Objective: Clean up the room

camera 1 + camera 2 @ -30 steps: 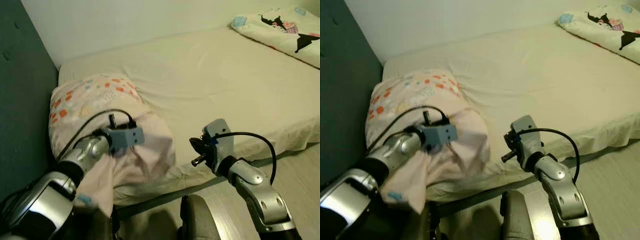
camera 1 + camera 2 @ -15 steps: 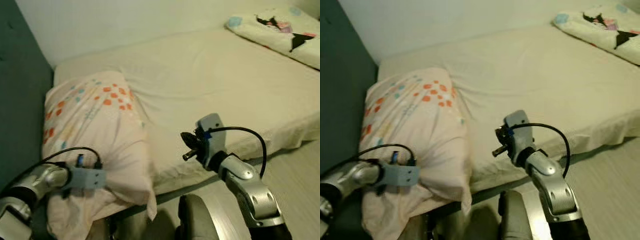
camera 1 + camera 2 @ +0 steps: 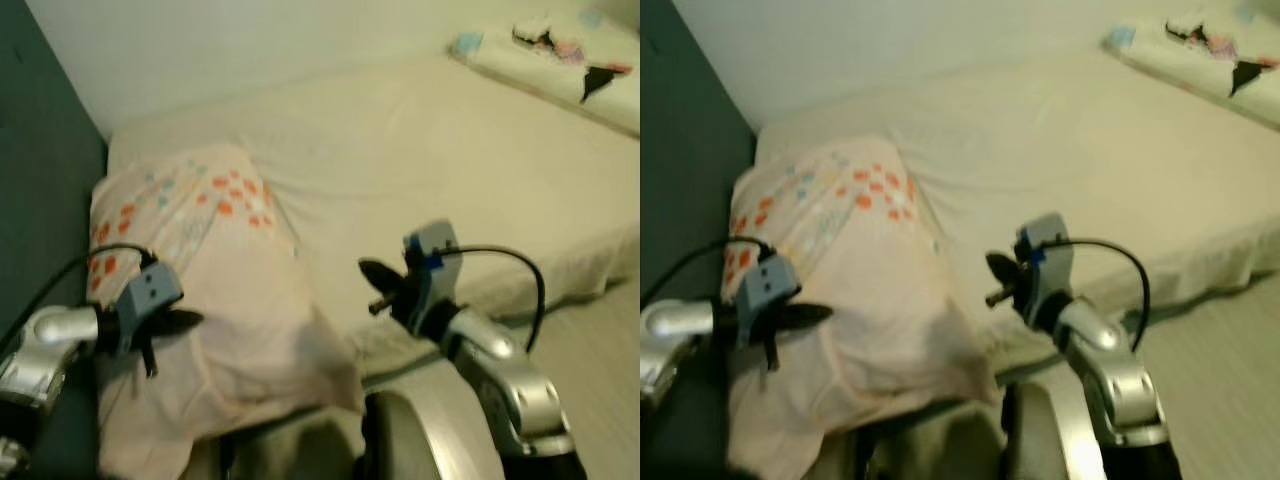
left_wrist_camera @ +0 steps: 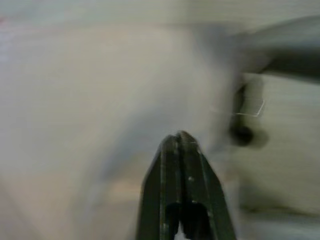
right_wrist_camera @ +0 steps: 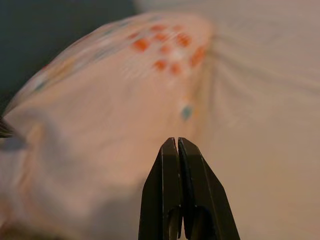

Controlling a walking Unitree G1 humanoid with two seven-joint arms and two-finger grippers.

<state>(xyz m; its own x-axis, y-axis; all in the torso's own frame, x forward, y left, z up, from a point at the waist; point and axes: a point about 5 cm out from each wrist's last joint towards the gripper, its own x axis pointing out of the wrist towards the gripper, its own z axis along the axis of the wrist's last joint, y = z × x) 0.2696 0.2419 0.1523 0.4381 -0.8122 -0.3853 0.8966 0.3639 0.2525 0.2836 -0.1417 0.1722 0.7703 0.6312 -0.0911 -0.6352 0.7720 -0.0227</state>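
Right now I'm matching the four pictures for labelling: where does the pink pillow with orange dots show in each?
Left eye view: pink pillow with orange dots, left half, on the cream mattress.
Right eye view: left of centre.
Left wrist view: too blurred to tell.
Right wrist view: upper left, beyond the shut fingers.
Shared landmark: the orange-dot cluster near the pillow's far end.

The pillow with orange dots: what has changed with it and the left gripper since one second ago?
The left gripper pulled back off the pillow toward the robot's left; it now hangs beside the pillow's near edge, shut and holding nothing. The pillow, bunched before, now lies spread out at the mattress corner. The right gripper stayed shut, hovering over the mattress edge.
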